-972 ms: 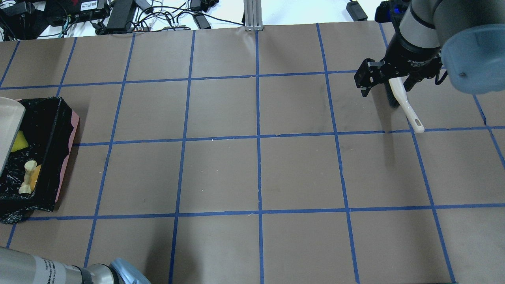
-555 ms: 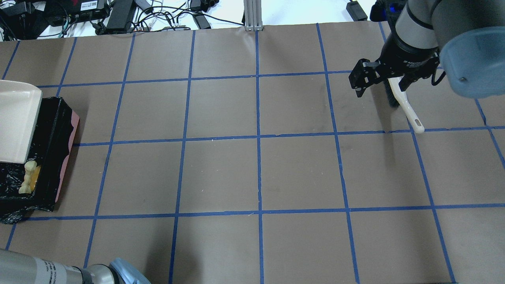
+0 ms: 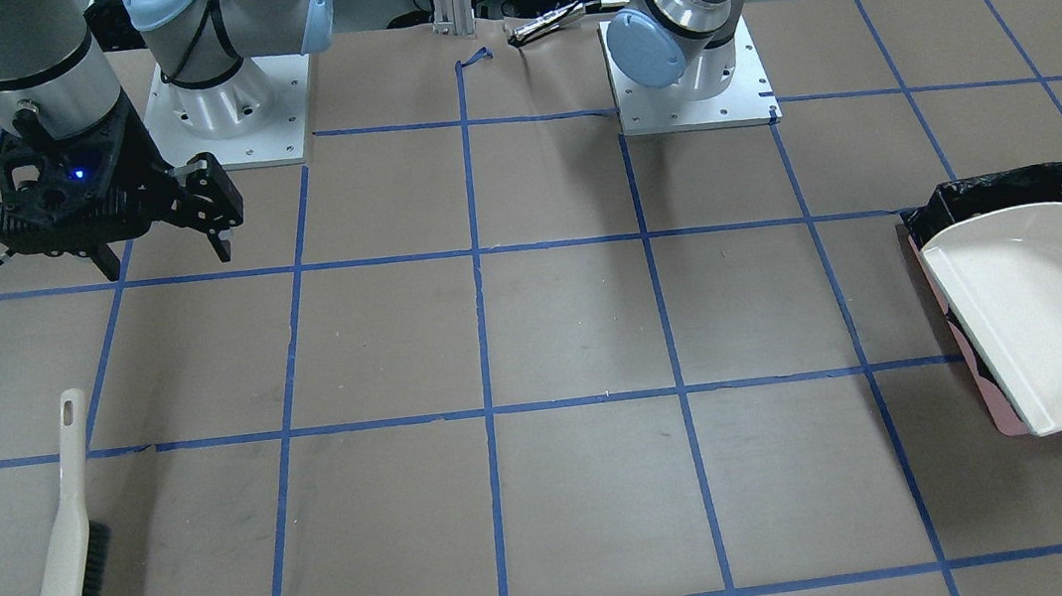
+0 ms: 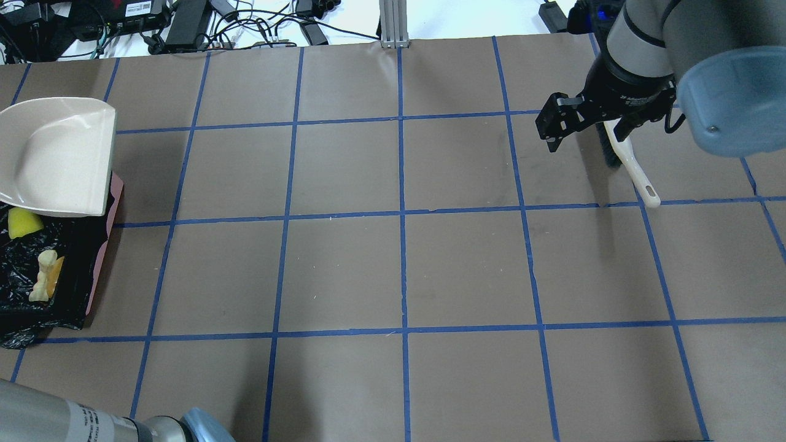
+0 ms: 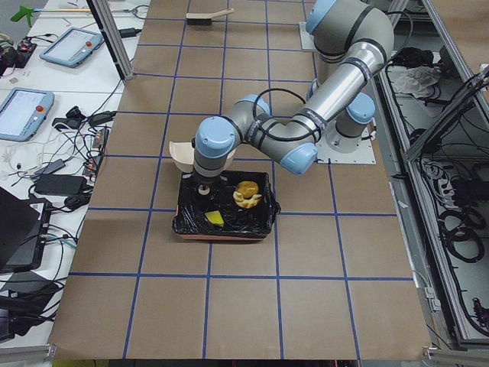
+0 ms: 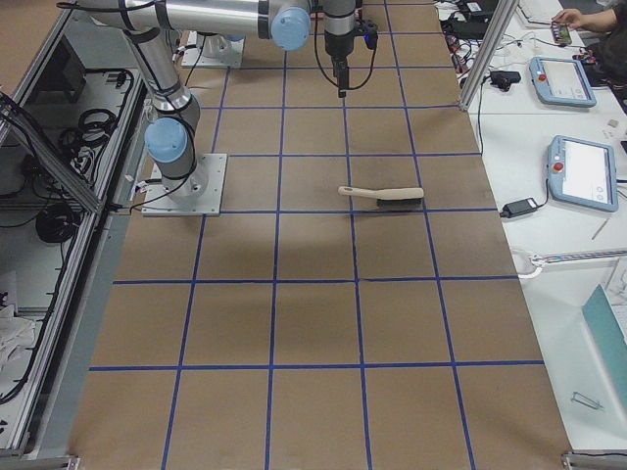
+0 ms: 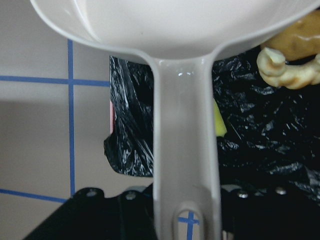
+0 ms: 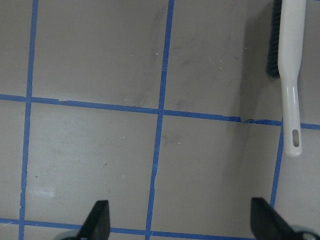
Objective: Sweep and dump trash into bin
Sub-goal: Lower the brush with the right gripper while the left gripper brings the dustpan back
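Observation:
The bin [image 4: 101, 258], a pink box with a black liner, stands at the table's left end. Inside lie the trash pieces: a yellow wedge [image 4: 23, 222], a cream crescent [image 4: 42, 276] and a brown potato [image 7: 300, 40]. My left gripper [image 5: 202, 186] is shut on the handle [image 7: 185, 165] of the beige dustpan [image 4: 58, 159], which hangs empty over the bin's far end. My right gripper [image 4: 586, 130] hovers open and empty above the table, beside the brush [image 4: 632, 166] lying flat there.
Cables and power bricks [image 4: 184, 24] lie beyond the table's far edge. A metal post [image 4: 393, 21] stands at the far middle. Blue tape lines grid the brown tabletop [image 4: 399, 264]. The right arm's base [image 3: 225, 113] sits near the robot-side edge.
The dustpan has swung from the bin's left edge across it to its far end, uncovering the yellow wedge. My right gripper has drifted slightly left, staying open.

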Robot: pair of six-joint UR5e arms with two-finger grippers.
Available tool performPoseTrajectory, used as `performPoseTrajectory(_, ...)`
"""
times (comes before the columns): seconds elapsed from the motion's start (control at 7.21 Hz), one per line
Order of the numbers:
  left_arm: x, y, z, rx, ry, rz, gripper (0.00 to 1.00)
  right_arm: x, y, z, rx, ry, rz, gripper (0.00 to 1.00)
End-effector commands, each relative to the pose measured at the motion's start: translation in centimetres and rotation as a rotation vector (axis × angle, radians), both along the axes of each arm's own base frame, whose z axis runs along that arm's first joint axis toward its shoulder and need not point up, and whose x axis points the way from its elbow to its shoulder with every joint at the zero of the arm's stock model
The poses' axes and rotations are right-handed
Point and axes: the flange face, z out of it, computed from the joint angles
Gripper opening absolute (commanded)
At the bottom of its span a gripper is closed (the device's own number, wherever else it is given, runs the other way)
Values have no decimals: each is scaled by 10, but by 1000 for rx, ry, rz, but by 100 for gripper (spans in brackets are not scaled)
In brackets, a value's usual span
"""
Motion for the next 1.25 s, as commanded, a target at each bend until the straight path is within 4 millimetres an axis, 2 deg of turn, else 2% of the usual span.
performPoseTrajectory(0.0,-74,-48,-28,51,66,-21,0,-1,1,2,-5,11,1,100)
performPoseTrajectory(0.14,-115,-73,-44,63,79,-87,0,-1,0,9,-19,8,1,100)
performPoseTrajectory(0.28,-144,-90,-60,92,95,-67,0,0,1,13,-11,6,0,100)
performPoseTrajectory(0.42,-177,-109,-73,86,88,-76,0,0,12,17,19,1,0,100)
performPoseTrajectory(0.56,-212,-126,-85,86,84,-91,0,1,10,12,28,-4,0,100)
performPoseTrajectory(0.83,-243,-145,-121,111,98,-58,0,1,11,15,22,-3,-7,100)
performPoseTrajectory(1.11,-272,-158,-140,113,99,-41,0,1,10,13,26,-8,-64,100)
